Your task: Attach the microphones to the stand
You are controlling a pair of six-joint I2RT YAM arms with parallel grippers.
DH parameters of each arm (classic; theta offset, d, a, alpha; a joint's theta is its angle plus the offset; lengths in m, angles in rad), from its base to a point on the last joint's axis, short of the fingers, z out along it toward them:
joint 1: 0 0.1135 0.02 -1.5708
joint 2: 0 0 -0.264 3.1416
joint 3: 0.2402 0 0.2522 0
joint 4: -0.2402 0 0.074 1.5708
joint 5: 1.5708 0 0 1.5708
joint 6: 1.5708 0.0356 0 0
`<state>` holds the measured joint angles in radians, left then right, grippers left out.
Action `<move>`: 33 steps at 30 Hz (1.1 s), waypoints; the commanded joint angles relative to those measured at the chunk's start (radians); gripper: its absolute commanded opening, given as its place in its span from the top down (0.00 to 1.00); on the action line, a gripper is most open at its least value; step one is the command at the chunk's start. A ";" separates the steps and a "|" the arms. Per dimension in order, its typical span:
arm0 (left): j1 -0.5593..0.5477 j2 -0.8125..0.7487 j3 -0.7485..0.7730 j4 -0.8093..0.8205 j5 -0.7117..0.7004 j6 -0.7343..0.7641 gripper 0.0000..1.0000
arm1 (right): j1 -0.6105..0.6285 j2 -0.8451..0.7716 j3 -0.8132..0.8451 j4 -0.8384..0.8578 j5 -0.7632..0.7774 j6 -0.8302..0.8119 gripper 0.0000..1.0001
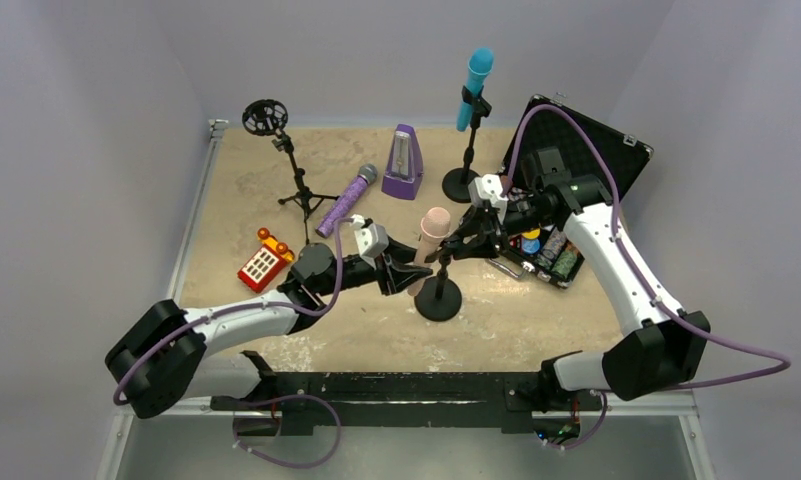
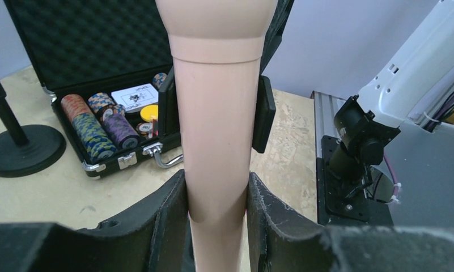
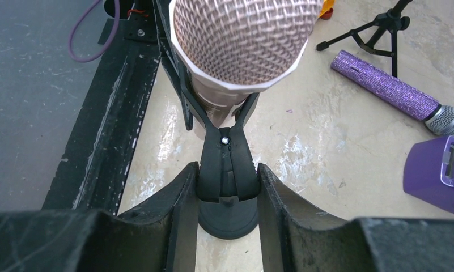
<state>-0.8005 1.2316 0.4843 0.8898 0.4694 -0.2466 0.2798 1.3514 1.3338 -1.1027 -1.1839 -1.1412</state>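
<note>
Beige table (image 1: 536,330), grey walls. At centre, the left gripper (image 1: 401,272) is clamped on the pink mic (image 2: 216,113). The right gripper (image 1: 456,247) pinches the clip (image 3: 227,170) around it. Risk: if either lets go unevenly, the mic may slip or the stand (image 1: 438,300) tip. The purple mic (image 1: 344,203) lies loose at 10 o'clock.

My matt black fingers (image 2: 281,226) look scuffed. The pink microphone (image 2: 216,141) is smooth matt plastic, the purple microphone (image 3: 383,85) glittery, the bench (image 3: 304,158) worn.
</note>
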 commanded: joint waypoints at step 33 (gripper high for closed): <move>0.009 -0.790 -0.212 -0.552 -0.311 -0.032 0.11 | -0.098 -0.227 -0.536 0.876 -0.181 0.526 0.07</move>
<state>-0.7986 0.5968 0.3164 0.5350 0.2474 -0.2695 0.1776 1.1423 0.8955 -0.6506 -1.3212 -0.8612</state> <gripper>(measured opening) 0.887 0.921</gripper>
